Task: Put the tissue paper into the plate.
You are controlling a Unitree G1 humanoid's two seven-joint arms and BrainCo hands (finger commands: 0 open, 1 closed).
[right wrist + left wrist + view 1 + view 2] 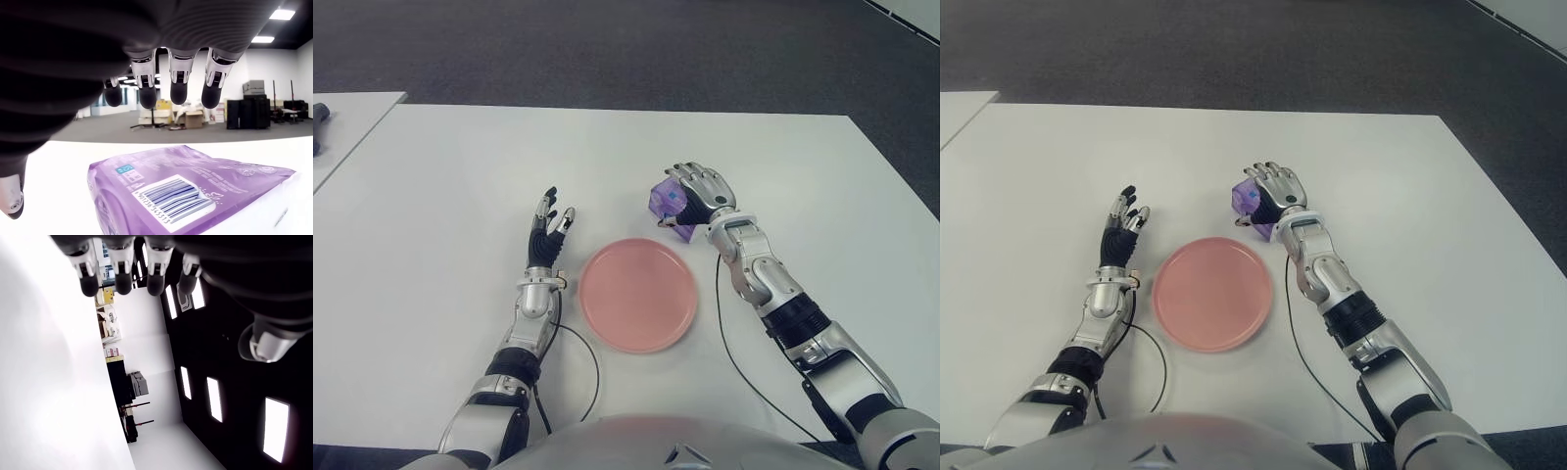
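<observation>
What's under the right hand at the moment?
A purple tissue pack lies on the white table beneath the right hand, whose fingers are spread above it, not gripping. The hand covers the pack's right side. The pink plate holds nothing.

The right robot hand [703, 188] covered part of the purple tissue pack [666, 203]. Whether its fingers touched the pack could not be told.
</observation>
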